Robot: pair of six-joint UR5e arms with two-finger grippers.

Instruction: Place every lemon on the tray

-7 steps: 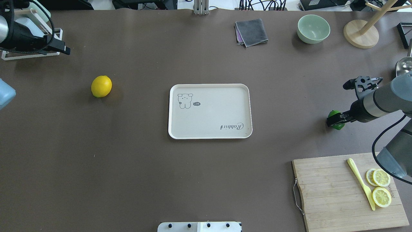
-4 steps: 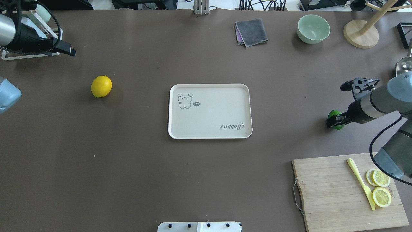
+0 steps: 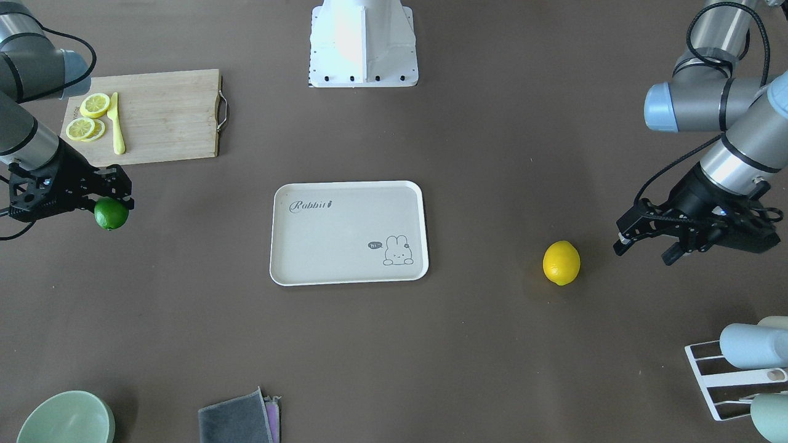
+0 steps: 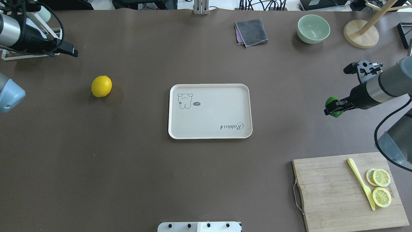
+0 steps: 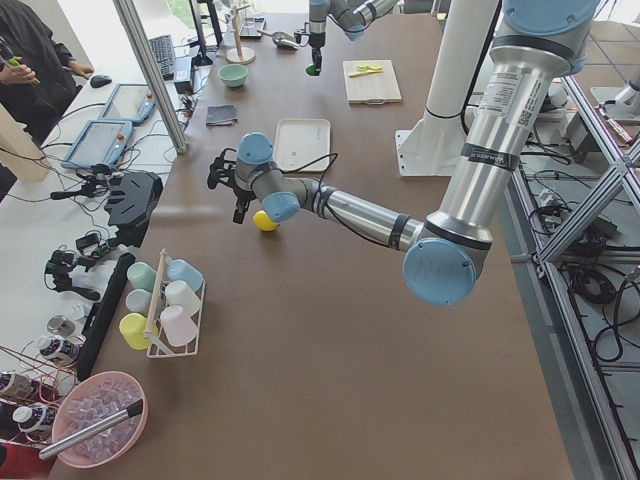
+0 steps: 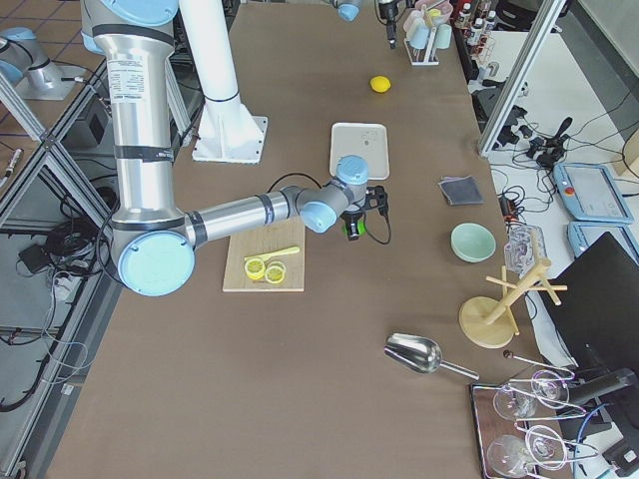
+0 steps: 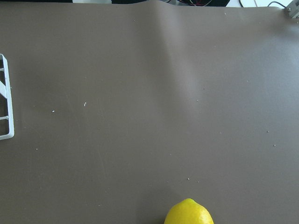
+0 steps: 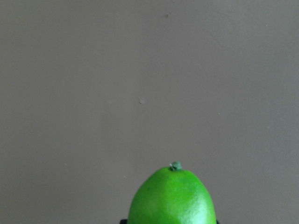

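Note:
The yellow lemon lies on the table to the left of the beige tray, and shows at the bottom edge of the left wrist view. My left gripper is open and empty, with that lemon to its right. My right gripper is shut on the green lemon, to the right of the tray. The green lemon fills the bottom of the right wrist view. The tray holds nothing.
A wooden cutting board with lemon slices and a yellow knife sits near right. A green bowl, a grey cloth and a wooden stand line the far edge. A cup rack stands beyond my left arm.
My right gripper has moved away from the robot with the green lemon in it. My left gripper has shifted slightly right, towards the middle of the table. The yellow lemon has not moved.

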